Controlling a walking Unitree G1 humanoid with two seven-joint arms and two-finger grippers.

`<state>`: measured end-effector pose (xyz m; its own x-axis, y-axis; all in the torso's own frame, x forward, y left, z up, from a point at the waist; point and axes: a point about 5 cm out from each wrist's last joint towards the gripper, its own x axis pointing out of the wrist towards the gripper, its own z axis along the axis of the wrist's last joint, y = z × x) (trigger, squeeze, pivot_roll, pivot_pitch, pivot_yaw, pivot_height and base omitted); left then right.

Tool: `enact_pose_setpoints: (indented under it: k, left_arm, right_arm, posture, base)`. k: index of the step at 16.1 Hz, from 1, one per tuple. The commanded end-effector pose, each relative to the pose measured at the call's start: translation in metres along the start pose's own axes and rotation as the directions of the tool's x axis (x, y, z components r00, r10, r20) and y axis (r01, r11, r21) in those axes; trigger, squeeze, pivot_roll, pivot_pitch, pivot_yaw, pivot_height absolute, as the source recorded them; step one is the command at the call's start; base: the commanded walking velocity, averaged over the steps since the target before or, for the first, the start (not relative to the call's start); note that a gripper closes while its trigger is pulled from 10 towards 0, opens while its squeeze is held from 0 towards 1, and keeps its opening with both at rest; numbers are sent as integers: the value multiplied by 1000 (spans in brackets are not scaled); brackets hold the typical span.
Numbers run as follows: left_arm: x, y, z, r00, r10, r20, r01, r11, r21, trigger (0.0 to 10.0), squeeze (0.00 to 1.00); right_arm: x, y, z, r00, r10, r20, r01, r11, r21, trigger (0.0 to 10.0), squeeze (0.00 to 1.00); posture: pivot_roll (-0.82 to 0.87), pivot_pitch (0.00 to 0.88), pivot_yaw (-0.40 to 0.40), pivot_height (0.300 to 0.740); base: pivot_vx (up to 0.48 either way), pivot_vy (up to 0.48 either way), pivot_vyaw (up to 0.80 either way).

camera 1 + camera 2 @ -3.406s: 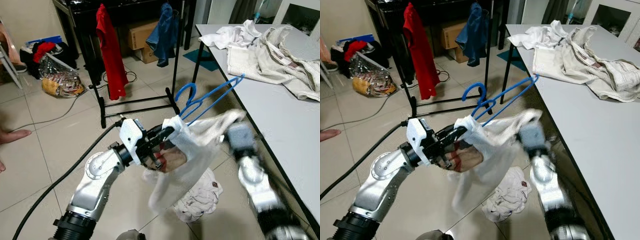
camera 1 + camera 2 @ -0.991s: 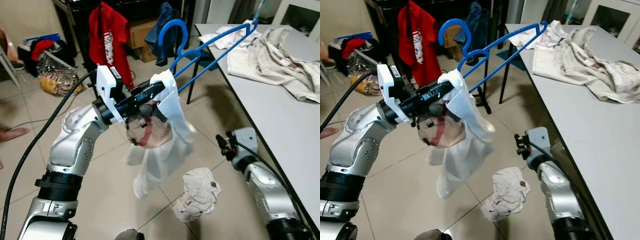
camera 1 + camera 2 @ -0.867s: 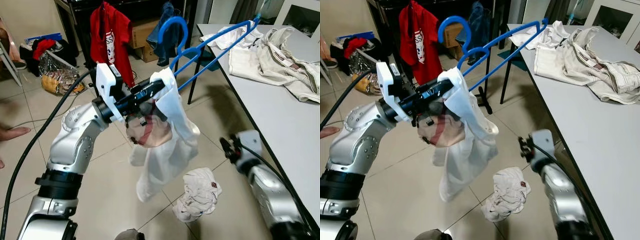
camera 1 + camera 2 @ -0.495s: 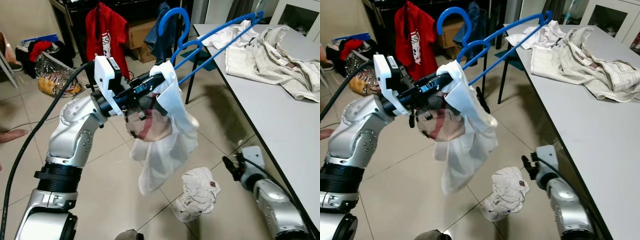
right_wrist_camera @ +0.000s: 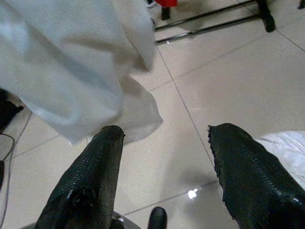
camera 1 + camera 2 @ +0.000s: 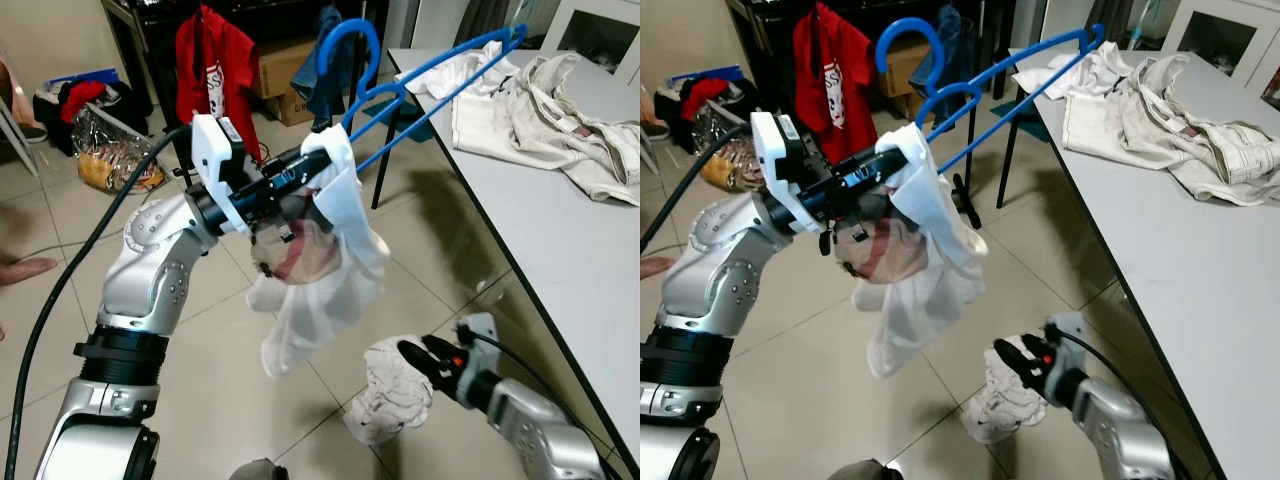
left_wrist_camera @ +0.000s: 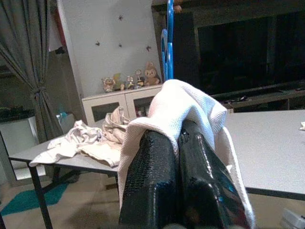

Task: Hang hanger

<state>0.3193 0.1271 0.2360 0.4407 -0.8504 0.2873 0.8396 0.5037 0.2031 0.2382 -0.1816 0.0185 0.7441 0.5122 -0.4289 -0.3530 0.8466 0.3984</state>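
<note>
A blue hanger (image 6: 432, 72) is held up in the air, hook (image 6: 902, 40) uppermost, with a white garment (image 6: 322, 285) hanging from its lower end. My left gripper (image 6: 312, 163) is shut on the garment's bunched top where it meets the hanger; the left wrist view has white cloth (image 7: 177, 102) draped over the closed fingers (image 7: 178, 181). The black clothes rack (image 6: 190, 130) stands behind. My right gripper (image 6: 418, 352) is well above the floor, open, with a crumpled white cloth (image 6: 392, 390) lower down; its spread fingers (image 5: 97, 171) point at the tiles under the garment (image 5: 71, 67).
A red shirt (image 6: 212, 75) and a blue garment (image 6: 322, 60) hang on the rack. On the right a grey table (image 6: 560, 240) holds a pile of pale clothes (image 6: 545, 110). Bags and clutter (image 6: 110, 150) lie at the far left, and a person's foot (image 6: 22, 270) rests on the tiles.
The left arm lifted the hanger and garment earlier and has held them about steady since. The right arm has dropped down and in toward the crumpled cloth on the floor.
</note>
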Motion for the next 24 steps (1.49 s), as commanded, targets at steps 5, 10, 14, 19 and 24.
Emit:
enact_pose_setpoints:
  k: [5, 10, 14, 19, 24]
  left_arm:
    - [21, 3, 7, 999, 5, 54, -9, 998, 65, 10000, 0]
    - [29, 6, 9, 998, -11, 69, 5, 996, 86, 10000, 0]
    - [30, 4, 8, 997, -19, 77, 13, 997, 81, 10000, 0]
    - [32, 1, 11, 995, -36, 89, 29, 996, 86, 10000, 0]
    - [35, -4, 11, 994, -55, 96, 47, 996, 79, 10000, 0]
  right_arm:
    - [20, 25, -4, 984, 143, -105, -149, 988, -43, 10000, 0]
    - [35, 36, 0, 985, 142, -100, -149, 986, -69, 10000, 0]
    - [45, 30, 5, 997, 47, -68, -53, 996, -78, 10000, 0]
    - [59, 20, 18, 993, -120, -16, 116, 983, -142, 10000, 0]
    - [69, 25, 26, 991, -130, 31, 133, 979, -152, 10000, 0]
  posture:
    - [9, 0, 16, 723]
    - [-7, 0, 29, 723]
    - [-4, 0, 29, 723]
    - [8, 0, 28, 723]
    - [4, 0, 28, 723]
  base:
    - [0, 0, 0]
    - [0, 0, 0]
    - [0, 0, 0]
    - [0, 0, 0]
    - [0, 0, 0]
